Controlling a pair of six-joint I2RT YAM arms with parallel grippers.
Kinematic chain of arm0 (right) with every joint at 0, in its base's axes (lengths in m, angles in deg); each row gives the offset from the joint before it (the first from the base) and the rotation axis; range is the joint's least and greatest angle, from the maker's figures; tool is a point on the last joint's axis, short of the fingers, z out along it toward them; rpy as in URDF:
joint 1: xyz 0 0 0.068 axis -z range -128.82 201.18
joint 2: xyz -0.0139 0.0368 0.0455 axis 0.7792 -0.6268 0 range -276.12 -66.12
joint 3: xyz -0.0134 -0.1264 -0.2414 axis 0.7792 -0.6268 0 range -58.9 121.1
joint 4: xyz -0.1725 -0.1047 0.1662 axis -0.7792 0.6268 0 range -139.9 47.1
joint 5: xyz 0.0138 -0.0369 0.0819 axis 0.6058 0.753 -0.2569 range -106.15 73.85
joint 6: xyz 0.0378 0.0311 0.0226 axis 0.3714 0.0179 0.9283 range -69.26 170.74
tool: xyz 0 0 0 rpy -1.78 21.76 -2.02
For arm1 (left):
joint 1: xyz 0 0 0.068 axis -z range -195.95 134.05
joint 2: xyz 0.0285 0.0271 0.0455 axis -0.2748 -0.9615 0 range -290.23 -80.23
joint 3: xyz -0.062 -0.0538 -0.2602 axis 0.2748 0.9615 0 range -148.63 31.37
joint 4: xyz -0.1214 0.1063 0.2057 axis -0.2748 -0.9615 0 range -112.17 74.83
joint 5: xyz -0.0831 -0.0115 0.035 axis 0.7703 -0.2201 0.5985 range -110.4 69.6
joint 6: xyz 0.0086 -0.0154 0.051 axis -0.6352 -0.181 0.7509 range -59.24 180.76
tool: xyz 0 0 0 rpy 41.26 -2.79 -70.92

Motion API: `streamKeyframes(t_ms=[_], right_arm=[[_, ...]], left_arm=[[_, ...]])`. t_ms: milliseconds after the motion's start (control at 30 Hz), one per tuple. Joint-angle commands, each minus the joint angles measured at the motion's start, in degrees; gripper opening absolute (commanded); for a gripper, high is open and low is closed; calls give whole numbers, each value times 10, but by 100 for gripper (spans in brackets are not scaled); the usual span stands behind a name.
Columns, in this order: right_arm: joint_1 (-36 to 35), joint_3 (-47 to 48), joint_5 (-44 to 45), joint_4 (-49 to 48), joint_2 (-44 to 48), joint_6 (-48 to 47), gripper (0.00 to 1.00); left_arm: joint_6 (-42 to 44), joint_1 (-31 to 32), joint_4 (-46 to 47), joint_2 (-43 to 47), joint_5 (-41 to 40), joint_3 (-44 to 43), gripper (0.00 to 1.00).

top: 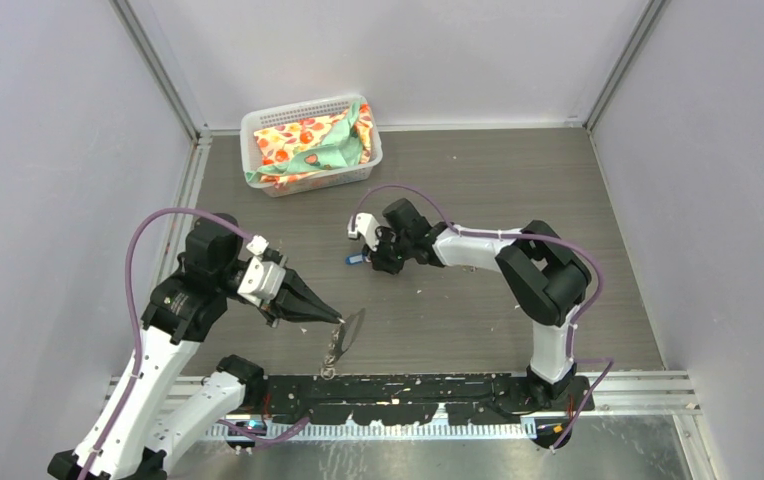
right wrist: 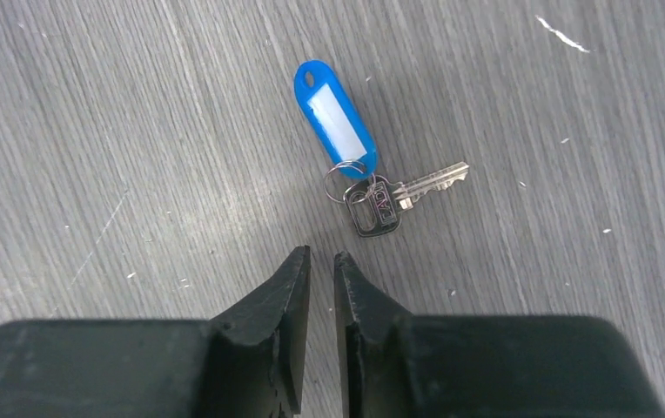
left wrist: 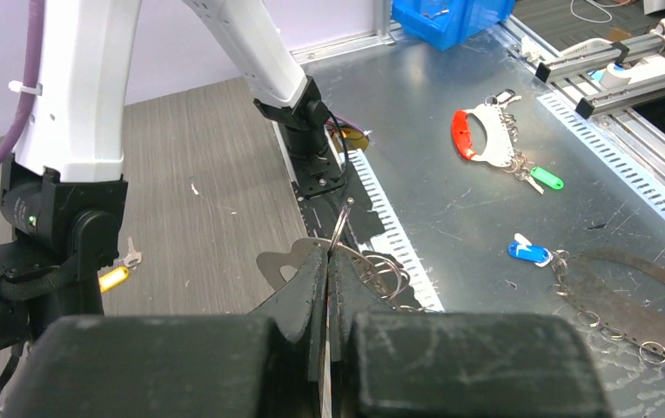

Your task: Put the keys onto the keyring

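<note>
Two claws are sharing this job. We are judging the step as fetching a key. Our right claw [right wrist: 322, 257] is hovering just beside the blue-tagged key [right wrist: 379, 202], which is lying flat on the worktop [right wrist: 94, 131] mid-scene. Its jaws are standing almost together, showing a slim gap and gripping nothing. Our left claw [top: 336, 320] is clamping the keyring [top: 350, 328] above the near edge. Next we are likely needing wider jaws, then a careful descent onto the key's thin head.

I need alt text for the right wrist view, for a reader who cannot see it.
A silver key with a blue tag lies on the grey table, just ahead of the right gripper, whose black fingertips are almost closed and hold nothing.
</note>
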Motion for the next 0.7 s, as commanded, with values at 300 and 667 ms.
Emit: streamKeyframes(t_ms=[300, 667], right_arm=[[7, 6, -4, -103, 42, 101, 45], [-16, 57, 51, -72, -24, 121, 49]], left_arm=[[-26, -3, 40, 8, 9, -20, 0], [-27, -3, 43, 8, 8, -16, 0]])
